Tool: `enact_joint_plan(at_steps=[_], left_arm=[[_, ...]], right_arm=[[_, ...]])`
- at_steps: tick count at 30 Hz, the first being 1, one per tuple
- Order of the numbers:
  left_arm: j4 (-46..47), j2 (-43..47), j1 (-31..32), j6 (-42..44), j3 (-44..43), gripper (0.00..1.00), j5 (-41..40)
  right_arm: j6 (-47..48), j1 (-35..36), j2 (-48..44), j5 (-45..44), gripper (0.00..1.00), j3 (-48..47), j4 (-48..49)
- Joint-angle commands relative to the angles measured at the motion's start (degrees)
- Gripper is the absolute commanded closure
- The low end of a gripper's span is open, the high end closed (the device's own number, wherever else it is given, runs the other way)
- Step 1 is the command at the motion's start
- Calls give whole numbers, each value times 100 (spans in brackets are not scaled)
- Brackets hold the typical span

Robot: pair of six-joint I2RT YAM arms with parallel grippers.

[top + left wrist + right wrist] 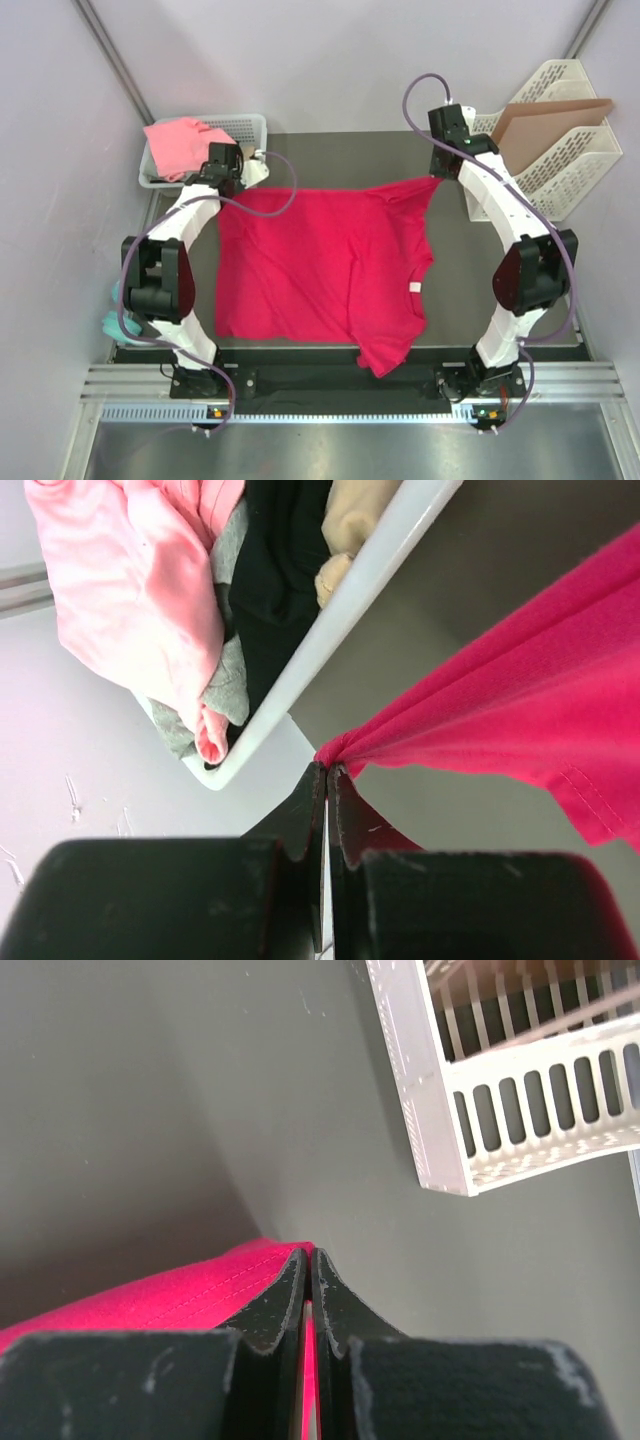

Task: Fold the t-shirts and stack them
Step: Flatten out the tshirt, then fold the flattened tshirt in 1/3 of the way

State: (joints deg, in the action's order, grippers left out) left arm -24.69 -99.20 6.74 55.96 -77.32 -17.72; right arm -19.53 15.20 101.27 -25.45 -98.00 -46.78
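Note:
The crimson-red t-shirt (320, 265) lies spread over the dark table, one sleeve hanging past the near edge. My left gripper (243, 180) is shut on its far left corner; the wrist view shows the cloth (520, 670) bunched at the left gripper (328, 770). My right gripper (443, 172) is shut on the far right corner, with the red hem (170, 1290) pinched in the right gripper (309, 1255). The salmon-pink t-shirt (182, 145) sits crumpled in the white basket (250, 122) at the far left, seen close as pink cloth (140, 590).
The white basket (340, 610) also holds grey, black and beige cloth. A white slotted rack (565, 150) with a brown cardboard sheet (540, 115) stands at the far right; its corner (440, 1150) is near my right gripper. A teal cloth lies by the left arm.

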Motion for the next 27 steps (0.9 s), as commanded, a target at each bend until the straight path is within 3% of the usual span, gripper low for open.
enact_joint_plan(at_steps=[1, 6, 12, 27], left_arm=[[465, -196, -77, 195, -178, 100, -303], [702, -302, -120, 231, -116, 100, -311], [492, -460, -138, 29, -626, 100, -277], [369, 629, -129, 81, 850, 100, 180]], right_arm=[[160, -61, 270, -320, 100, -676, 21], [256, -61, 480, -574, 100, -1132, -76], [187, -158, 666, -470, 100, -1547, -480], [-191, 439, -1047, -592, 100, 482, -788]])
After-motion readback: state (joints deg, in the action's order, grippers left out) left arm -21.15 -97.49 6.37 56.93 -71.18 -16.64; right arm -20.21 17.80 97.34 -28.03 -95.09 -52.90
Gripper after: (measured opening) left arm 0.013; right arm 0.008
